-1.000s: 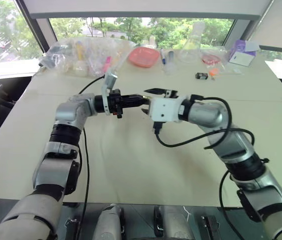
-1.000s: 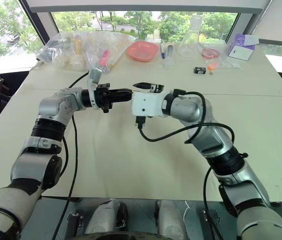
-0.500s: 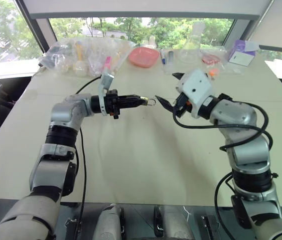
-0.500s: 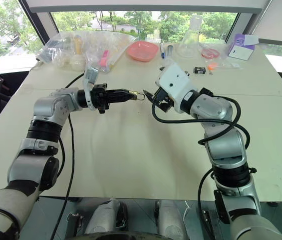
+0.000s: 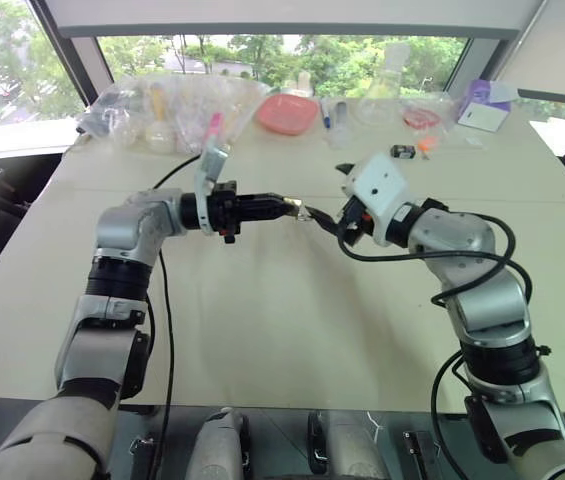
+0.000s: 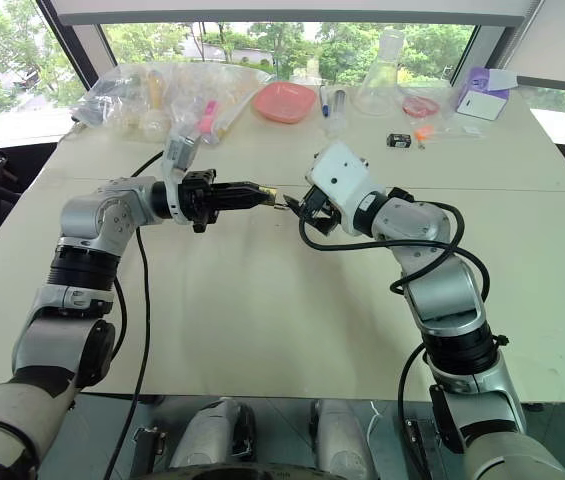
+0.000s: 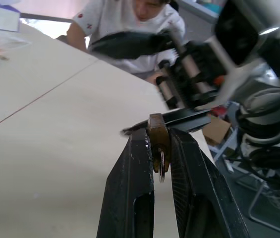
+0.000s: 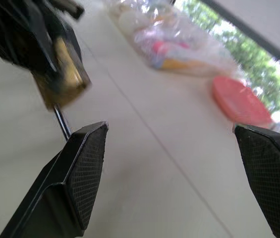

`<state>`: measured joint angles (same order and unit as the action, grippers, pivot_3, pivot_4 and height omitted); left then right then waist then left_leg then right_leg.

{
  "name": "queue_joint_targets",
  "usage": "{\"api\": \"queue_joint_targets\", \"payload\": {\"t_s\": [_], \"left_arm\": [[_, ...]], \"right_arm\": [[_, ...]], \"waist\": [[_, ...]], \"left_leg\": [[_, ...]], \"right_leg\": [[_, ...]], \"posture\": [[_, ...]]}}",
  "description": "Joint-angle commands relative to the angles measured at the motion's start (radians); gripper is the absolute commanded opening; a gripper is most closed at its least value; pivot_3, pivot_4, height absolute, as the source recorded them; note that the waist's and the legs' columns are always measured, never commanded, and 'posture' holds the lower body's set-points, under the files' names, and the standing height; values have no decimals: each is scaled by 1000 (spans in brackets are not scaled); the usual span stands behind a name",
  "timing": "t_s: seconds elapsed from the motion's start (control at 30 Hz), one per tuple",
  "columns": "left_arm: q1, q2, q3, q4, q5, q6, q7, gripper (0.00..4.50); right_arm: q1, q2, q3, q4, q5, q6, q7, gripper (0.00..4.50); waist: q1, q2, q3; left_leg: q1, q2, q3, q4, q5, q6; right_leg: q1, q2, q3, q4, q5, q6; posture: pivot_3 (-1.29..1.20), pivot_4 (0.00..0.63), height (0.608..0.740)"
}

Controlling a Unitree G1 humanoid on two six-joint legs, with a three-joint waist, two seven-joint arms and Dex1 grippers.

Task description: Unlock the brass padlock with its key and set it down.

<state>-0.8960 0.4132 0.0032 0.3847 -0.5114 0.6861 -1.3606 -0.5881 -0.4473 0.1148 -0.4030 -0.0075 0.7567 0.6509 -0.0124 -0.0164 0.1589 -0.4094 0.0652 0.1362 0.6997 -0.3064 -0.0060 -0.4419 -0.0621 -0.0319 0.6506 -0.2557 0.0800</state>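
Over table (image 5: 262,330), brass padlock (image 7: 158,134) half-hidden.

We rolled the right gripper (image 6: 295,207) over and opened its fingers, then brought it back up close beside the brass padlock (image 7: 158,140).

Left claw (image 5: 287,208) clamped; right claw (image 8: 174,173) spread wide, facing it.

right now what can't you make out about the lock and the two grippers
- Key: too small in the head views, and the left wrist view shows no key in the padlock.
- Shackle open or closed: not clear past the left gripper fingertips.
- Padlock's far face: blurred in the right wrist view.
- Whether the open right gripper touches the padlock: not clear in the head views.
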Motion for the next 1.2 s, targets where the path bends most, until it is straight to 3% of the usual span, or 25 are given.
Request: {"api": "queue_joint_targets", "payload": {"t_s": [0.03,0.33,0.5,0.7,1.0,1.03,1.2], "left_arm": [[-1,19,-12,-47,-6,-31,-27,0],[-19,-2,-14,1,2,-70,15,0],[-17,-51,-19,48,10,-63,80,0],[-8,-175,-103,161,98,-17,226,0],[-89,-316,-125,452,172,-9,297,0],[-98,-318,-129,472,182,-22,286,1000],[-146,-306,-129,552,229,-42,294,3512]], "right_arm": [[-46,62,-86,-12,103,151,-27,4106],[-33,-13,-79,-79,181,240,-25,4106],[86,-238,-47,-225,195,282,51,4106],[162,-363,-125,-402,345,407,134,4106],[185,-375,-125,-418,379,445,47,4106],[182,-373,-123,-418,381,446,39,4157],[173,-373,-121,-409,391,443,7,4157]], "waist": [[0,0,0],[1,0,0],[8,0,0],[3,0,0],[2,-1,0],[2,-1,0],[3,-1,0]], "left_leg": [[0,0,0,0,0,0],[0,0,-1,0,0,1],[-1,-1,-2,0,-1,2],[0,-1,-2,0,-4,7],[0,-1,-3,0,-5,9],[0,-1,-2,0,-5,9],[0,-1,-3,0,-5,9]], "right_leg": [[0,0,0,0,0,0],[0,0,0,0,0,0],[0,-1,0,-2,0,0],[1,0,0,-2,0,0],[1,0,0,-2,0,0],[1,0,0,-2,0,0],[1,0,0,-2,0,0]], "posture": [[0,150,733],[0,150,733],[0,150,733],[0,150,733],[0,150,733],[0,150,733],[0,150,733]]}}
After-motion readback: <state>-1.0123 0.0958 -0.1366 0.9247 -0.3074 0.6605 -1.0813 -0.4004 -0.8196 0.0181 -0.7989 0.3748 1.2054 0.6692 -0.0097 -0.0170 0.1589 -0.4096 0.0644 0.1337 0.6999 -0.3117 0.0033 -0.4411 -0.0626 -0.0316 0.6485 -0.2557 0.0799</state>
